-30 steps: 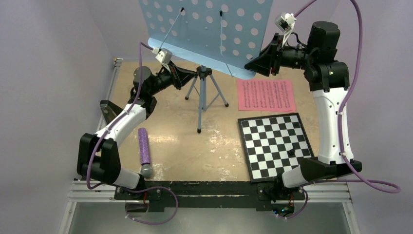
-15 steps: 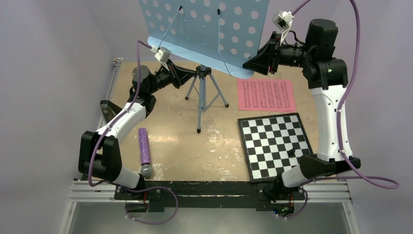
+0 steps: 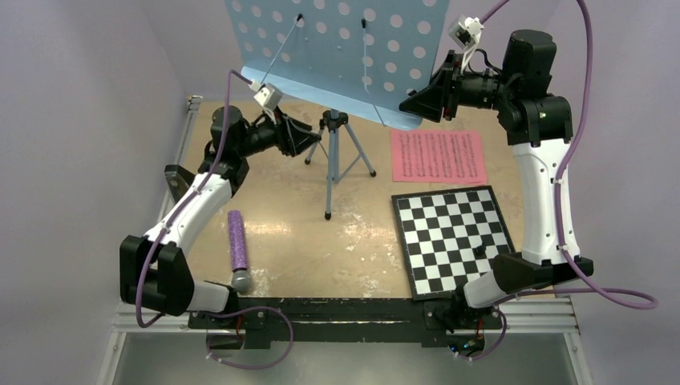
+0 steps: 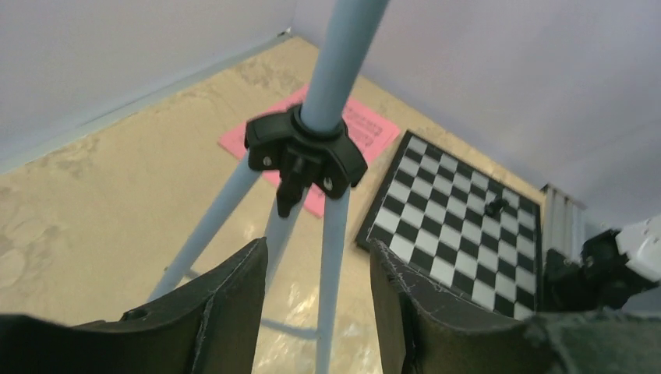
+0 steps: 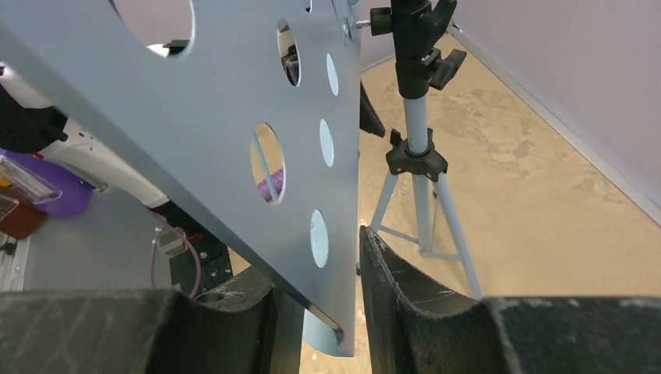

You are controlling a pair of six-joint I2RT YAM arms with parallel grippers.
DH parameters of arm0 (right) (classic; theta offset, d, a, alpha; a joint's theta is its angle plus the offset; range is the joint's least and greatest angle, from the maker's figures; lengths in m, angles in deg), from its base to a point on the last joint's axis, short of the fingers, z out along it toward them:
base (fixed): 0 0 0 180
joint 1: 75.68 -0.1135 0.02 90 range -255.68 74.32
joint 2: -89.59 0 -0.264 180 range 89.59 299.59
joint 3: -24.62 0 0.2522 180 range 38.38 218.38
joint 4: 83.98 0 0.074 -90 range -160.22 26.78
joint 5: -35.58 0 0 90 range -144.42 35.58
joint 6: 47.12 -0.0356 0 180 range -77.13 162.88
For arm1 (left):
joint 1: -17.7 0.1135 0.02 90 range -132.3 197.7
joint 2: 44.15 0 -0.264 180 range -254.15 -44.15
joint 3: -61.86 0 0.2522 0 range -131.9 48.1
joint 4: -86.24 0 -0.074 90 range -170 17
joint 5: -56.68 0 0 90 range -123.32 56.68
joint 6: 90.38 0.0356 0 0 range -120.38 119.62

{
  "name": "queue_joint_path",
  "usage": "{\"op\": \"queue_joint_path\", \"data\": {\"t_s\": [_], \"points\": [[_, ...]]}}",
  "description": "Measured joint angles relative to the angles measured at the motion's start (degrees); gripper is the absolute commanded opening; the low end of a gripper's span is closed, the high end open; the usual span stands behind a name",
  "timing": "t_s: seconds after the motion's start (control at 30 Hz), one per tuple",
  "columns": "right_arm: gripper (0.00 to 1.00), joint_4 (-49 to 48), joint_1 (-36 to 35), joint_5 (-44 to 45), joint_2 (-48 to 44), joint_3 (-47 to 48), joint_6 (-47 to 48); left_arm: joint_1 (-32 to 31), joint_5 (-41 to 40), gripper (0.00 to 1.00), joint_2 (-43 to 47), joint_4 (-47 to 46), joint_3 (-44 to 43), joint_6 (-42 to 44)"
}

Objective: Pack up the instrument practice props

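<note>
The light-blue perforated music stand stands on its tripod legs at the back of the table. My right gripper is shut on the lower right corner of its desk; in the right wrist view the panel passes between the fingers. My left gripper sits open just left of the tripod's black collar, apart from it, and a tripod leg shows beyond the gap between its fingers. A pink sheet-music page lies flat to the right of the tripod.
A black-and-white checkered board with a small black piece on it lies at the front right. A purple microphone lies at the front left. Walls close in on the left, back and right.
My left gripper has opened by the tripod's collar. The right gripper keeps its hold on the desk corner.
</note>
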Motion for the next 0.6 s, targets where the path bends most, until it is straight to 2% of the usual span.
{"op": "queue_joint_path", "data": {"t_s": [0.07,0.17,0.27,0.43,0.6], "points": [[0.33,-0.1,0.0,0.0,-0.1,-0.2,0.0,0.4,0.5,0.55,2.2,6.7,0.0,8.0],[0.33,-0.5,0.0,0.0,-0.3,-0.7,0.0,0.1,0.6,0.55,5.2,17.1,0.0,24.6],[0.33,-1.2,0.0,0.0,-0.4,-1.2,-0.3,-0.5,-1.8,0.55,7.4,22.4,0.1,41.5],[0.34,-2.3,0.0,-0.2,-0.4,-1.4,-1.6,-0.6,-6.9,0.56,8.6,22.0,2.2,63.2],[0.33,-3.1,0.0,-0.3,-0.4,-1.4,-2.4,-0.9,-8.0,0.65,9.4,10.2,11.3,85.4]]}}
